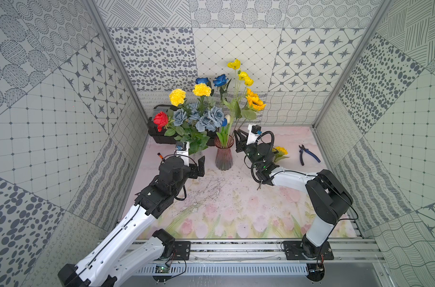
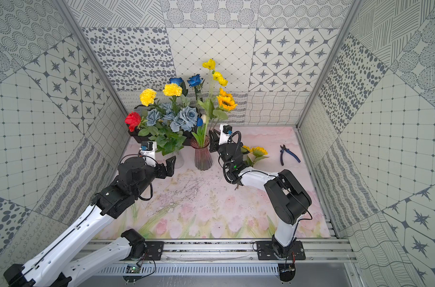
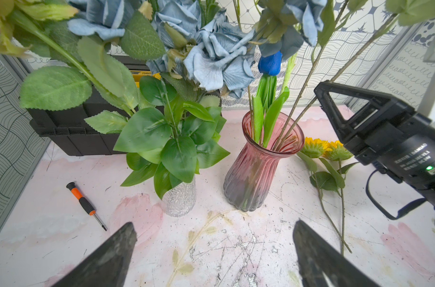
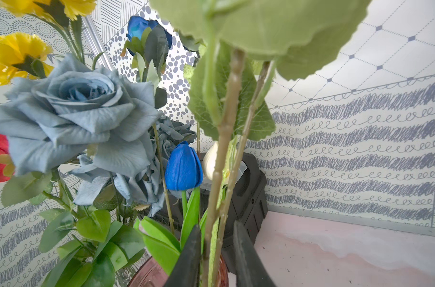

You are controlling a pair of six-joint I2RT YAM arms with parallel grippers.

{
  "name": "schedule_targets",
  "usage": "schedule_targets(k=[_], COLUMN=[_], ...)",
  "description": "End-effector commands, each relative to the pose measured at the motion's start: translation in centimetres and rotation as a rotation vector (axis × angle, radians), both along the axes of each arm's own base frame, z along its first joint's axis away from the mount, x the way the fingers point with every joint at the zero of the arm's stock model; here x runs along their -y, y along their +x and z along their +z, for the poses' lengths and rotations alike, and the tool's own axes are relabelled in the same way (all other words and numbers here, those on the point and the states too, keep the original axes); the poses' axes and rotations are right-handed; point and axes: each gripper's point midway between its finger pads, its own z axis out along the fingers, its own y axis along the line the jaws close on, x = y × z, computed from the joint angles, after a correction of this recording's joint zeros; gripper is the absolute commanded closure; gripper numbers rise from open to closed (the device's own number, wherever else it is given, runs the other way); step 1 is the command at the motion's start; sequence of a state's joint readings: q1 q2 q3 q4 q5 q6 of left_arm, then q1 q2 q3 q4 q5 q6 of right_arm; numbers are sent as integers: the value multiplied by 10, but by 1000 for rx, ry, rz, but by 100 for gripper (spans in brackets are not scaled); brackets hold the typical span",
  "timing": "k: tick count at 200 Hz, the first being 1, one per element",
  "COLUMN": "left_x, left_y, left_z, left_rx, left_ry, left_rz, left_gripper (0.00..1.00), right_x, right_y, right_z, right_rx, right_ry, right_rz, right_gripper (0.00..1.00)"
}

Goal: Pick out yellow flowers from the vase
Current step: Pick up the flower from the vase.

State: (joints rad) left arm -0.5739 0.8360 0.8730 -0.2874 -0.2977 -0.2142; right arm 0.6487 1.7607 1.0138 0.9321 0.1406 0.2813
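Observation:
The pink glass vase [image 1: 224, 156] [image 3: 256, 169] holds a sunflower [image 1: 255, 102], tall small yellow blooms [image 1: 234, 64] and a blue tulip [image 4: 184, 166]. My right gripper [image 1: 237, 134] [image 4: 216, 225] is just above the vase mouth, partly closed around two yellow flower stems [image 4: 224, 139]. One finger presses against them. A picked sunflower sprig [image 1: 281, 151] [image 3: 316, 147] lies on the table behind the right arm. Two yellow carnations [image 1: 177, 97] stand in the clear vase [image 3: 179, 198] among grey-blue roses [image 1: 206, 119]. My left gripper [image 1: 200, 166] [image 3: 214, 223] hangs open and empty before both vases.
A black toolbox [image 1: 161, 134] stands at the back left behind the flowers, with a red flower [image 1: 161, 119] in front of it. Blue-handled pliers [image 1: 308, 155] lie at the right. An orange screwdriver [image 3: 86, 203] lies left of the clear vase.

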Motion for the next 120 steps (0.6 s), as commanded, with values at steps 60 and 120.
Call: schedule_targets(k=[60, 120], left_x=[-1, -3], left_y=[4, 6], left_z=[4, 3], left_rx=[19, 12], left_ry=[-14, -29], left_rz=[5, 12], left_gripper=[2, 2], right_x=[4, 4], right_y=[-13, -24], right_z=[44, 60], right_rx=[85, 110], right_ry=[57, 39], right_rz=[12, 24], right_gripper=[87, 98])
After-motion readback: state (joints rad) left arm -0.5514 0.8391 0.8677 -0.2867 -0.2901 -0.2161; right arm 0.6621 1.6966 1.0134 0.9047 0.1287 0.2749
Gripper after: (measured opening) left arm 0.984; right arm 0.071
